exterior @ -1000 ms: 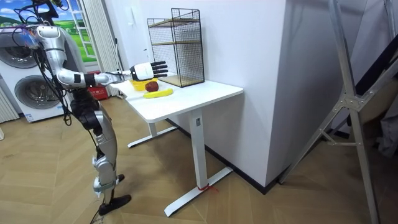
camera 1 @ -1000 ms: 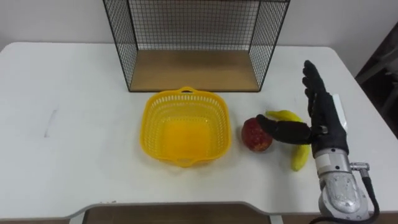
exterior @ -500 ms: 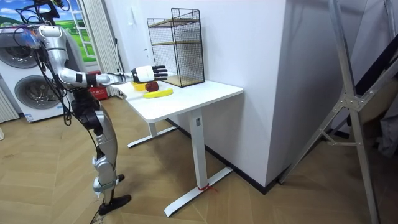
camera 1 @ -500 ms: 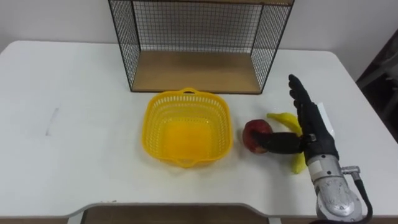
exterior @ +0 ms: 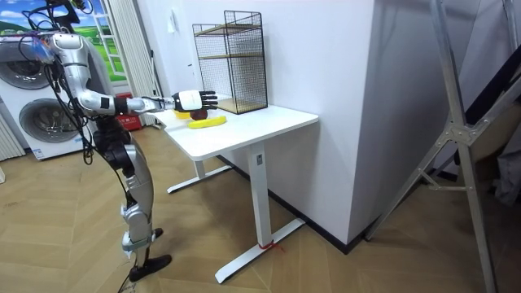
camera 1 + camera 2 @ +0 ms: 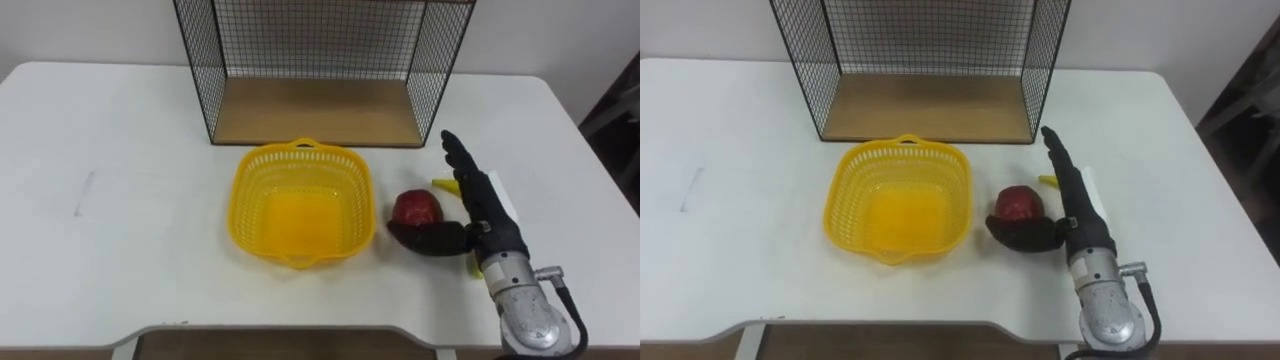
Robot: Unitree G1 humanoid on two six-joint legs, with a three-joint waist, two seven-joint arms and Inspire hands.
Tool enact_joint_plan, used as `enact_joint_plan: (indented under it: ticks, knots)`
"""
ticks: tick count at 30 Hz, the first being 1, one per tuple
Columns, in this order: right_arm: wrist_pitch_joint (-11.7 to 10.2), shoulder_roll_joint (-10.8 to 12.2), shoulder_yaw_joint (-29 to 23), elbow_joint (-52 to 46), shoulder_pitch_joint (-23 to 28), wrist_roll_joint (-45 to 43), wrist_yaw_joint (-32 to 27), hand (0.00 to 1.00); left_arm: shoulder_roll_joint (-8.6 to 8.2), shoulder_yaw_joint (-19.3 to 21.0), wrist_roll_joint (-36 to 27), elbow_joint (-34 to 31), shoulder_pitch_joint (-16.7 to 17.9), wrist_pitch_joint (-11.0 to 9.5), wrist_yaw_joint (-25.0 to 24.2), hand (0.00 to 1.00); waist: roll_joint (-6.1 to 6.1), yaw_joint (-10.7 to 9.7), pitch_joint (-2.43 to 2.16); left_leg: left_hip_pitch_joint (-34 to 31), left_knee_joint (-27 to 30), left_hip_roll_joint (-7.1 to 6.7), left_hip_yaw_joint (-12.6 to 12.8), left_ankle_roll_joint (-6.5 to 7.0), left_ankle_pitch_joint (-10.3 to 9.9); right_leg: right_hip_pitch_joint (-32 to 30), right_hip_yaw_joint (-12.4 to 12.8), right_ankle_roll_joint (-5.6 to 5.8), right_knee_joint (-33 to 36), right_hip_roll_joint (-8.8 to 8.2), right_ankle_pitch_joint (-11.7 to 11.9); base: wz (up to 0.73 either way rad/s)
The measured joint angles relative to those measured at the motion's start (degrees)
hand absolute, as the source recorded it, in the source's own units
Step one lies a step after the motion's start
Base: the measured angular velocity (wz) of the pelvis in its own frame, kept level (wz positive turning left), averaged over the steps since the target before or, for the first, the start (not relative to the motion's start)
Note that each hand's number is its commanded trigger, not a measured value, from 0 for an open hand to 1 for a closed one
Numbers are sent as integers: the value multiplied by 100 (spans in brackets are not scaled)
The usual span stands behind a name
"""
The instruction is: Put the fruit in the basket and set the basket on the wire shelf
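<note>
Right hand (image 6: 489, 226) beside red fruit (image 6: 416, 205)

No writing, label, number or sign can be read in any of the views.
</note>
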Motion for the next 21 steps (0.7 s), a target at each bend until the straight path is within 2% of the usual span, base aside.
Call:
enact_joint_plan:
  ticks: [13, 16, 21]
  knots:
    - [63, 3, 88, 269, -3, -294, 359, 0, 14, -26, 129, -64, -80, 5, -142, 0, -56, 10, 21, -23, -5, -6, -13, 0, 0, -13, -13, 1, -16, -5, 0, 0]
    - [154, 3, 108, 511, -3, -367, 497, 0, 19, -26, 163, -64, -121, 50, -246, 0, -80, 20, 15, -33, 3, -7, -14, 0, 0, -20, -15, 1, -9, -7, 0, 0]
    - [161, -18, 157, 676, -113, -399, 595, 0, 29, -80, 278, -66, -151, 120, -256, 0, -85, 7, -1, -6, 19, -4, -26, 0, 0, 8, -34, 0, 3, -5, 1, 0]
